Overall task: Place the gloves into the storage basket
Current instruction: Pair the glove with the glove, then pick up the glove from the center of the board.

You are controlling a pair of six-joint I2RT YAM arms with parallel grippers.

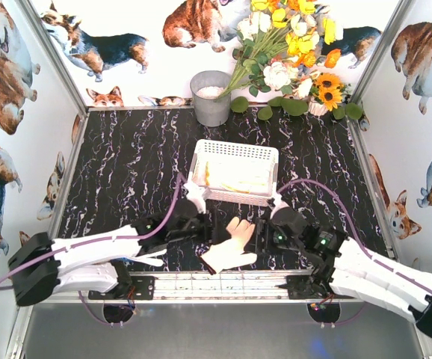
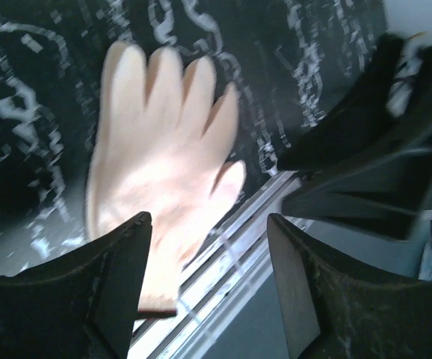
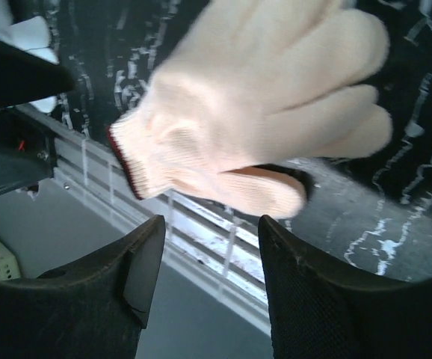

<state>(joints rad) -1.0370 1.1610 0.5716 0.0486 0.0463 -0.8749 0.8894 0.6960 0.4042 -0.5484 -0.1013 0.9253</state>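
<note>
The left pincer (image 2: 208,223) and right pincer (image 3: 212,223) stand partly open, gripping nothing. The cream glove (image 1: 231,245) seemingly lies loose between them, at the near edge of the tabletop (image 1: 126,172).

One cream-white knitted glove (image 1: 231,245) (image 2: 164,164) (image 3: 264,112) lies spread open at the near edge of the black marbled table (image 1: 126,172). Its plain side faces up, its fingers are close together and point toward the far side, and its dark orange-red cuff edge is by the metal rail (image 1: 223,283); both wrist views blur it. The storage basket (image 1: 235,147), white and rectangular with lattice sides and a flared rim, stands upright mid-table just beyond the glove and apart from it, holding pale cream gloves (image 1: 238,179) with yellow edging.
</note>
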